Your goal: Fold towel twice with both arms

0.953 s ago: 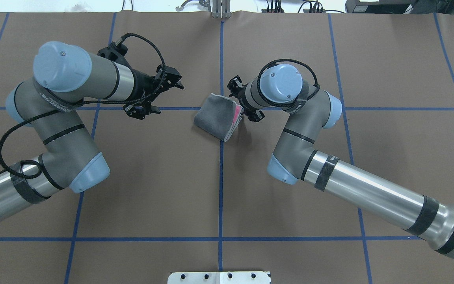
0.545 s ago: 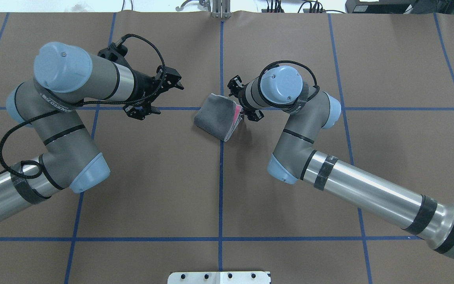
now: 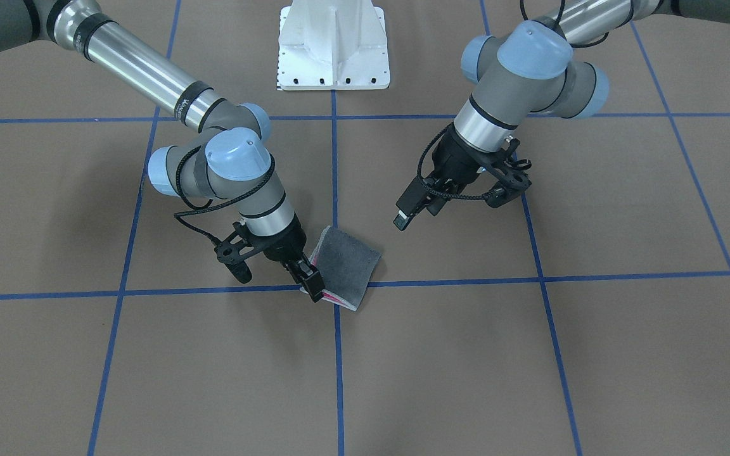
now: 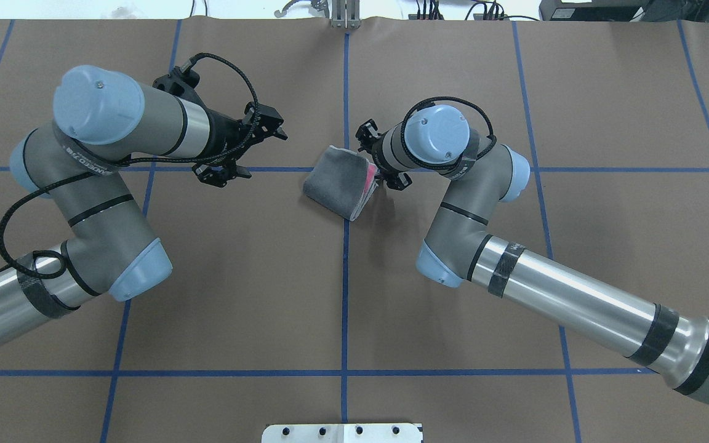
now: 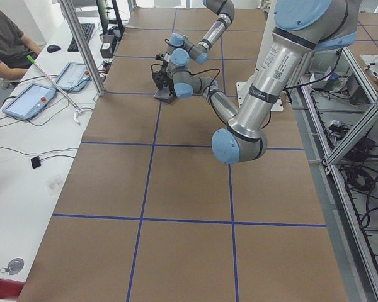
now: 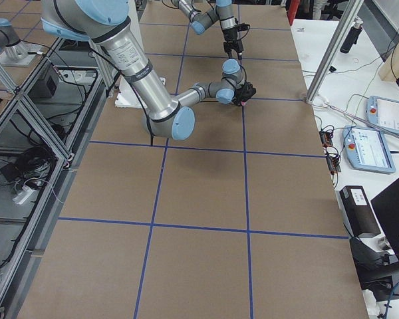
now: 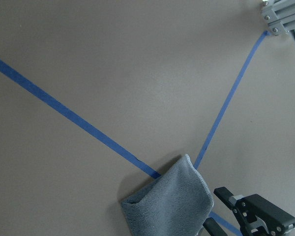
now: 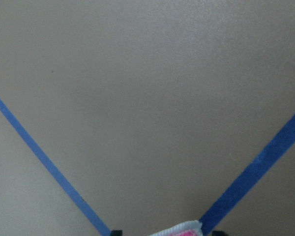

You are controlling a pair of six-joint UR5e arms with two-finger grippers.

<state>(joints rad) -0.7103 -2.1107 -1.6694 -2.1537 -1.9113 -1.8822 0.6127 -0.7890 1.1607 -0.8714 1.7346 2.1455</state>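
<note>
1. A brown bench (image 4: 237,277) crossed by blue tape lines (image 4: 345,295) is carrying the work.
2. The towel (image 4: 339,178) is lying folded, grey side out, at a tape crossing near the middle, with pink layers showing along one edge.
3. The right fingers (image 3: 311,278) are pinching that pink edge.
4. The left fingers (image 3: 414,208) are hanging apart from the towel, holding nothing; they are standing fully open.

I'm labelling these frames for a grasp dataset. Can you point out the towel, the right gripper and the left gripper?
towel (image 4: 337,178): overhead exterior view, on its grey top face.
right gripper (image 3: 312,284): exterior front-facing view, at the fingertips on the towel's edge.
left gripper (image 3: 408,214): exterior front-facing view, at the fingertips above the table.
</note>
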